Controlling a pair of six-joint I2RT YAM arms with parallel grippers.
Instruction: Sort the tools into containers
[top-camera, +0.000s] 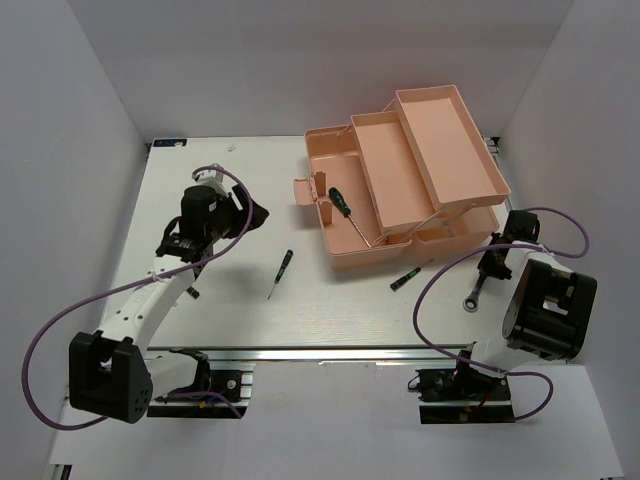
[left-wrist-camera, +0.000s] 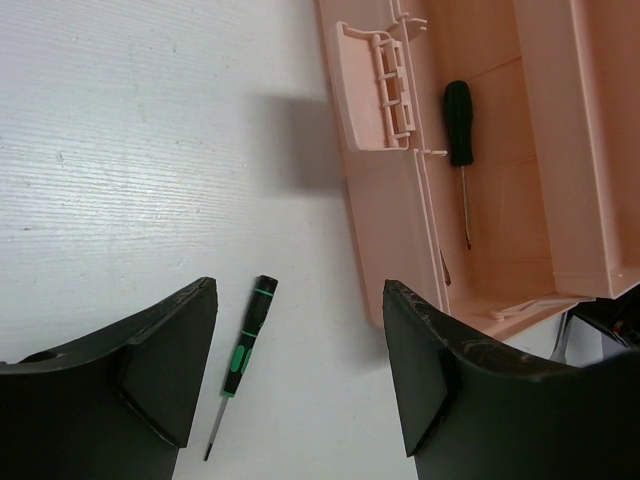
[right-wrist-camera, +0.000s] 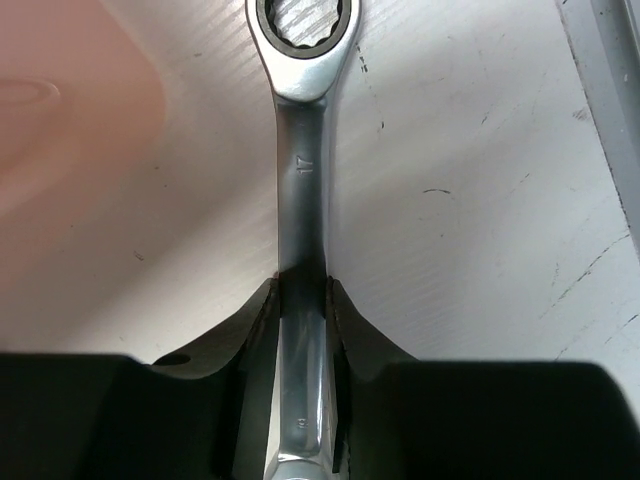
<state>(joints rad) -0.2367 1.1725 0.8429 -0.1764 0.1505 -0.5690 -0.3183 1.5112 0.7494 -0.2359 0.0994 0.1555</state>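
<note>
The right gripper (right-wrist-camera: 302, 295) pinched the silver wrench (right-wrist-camera: 300, 170) by its shaft near the table's right edge. The left gripper (left-wrist-camera: 298, 300) hung spread wide over a screwdriver (left-wrist-camera: 247, 335), near the pink toolbox (top-camera: 420, 150) at the far edge.

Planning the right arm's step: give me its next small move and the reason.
Probably lift straight up. The right gripper is shut on the shaft of the silver ring-ended wrench, which seems to lie on the white table beside the salmon-pink plastic toolbox, so it needs height to clear the wall.
</note>
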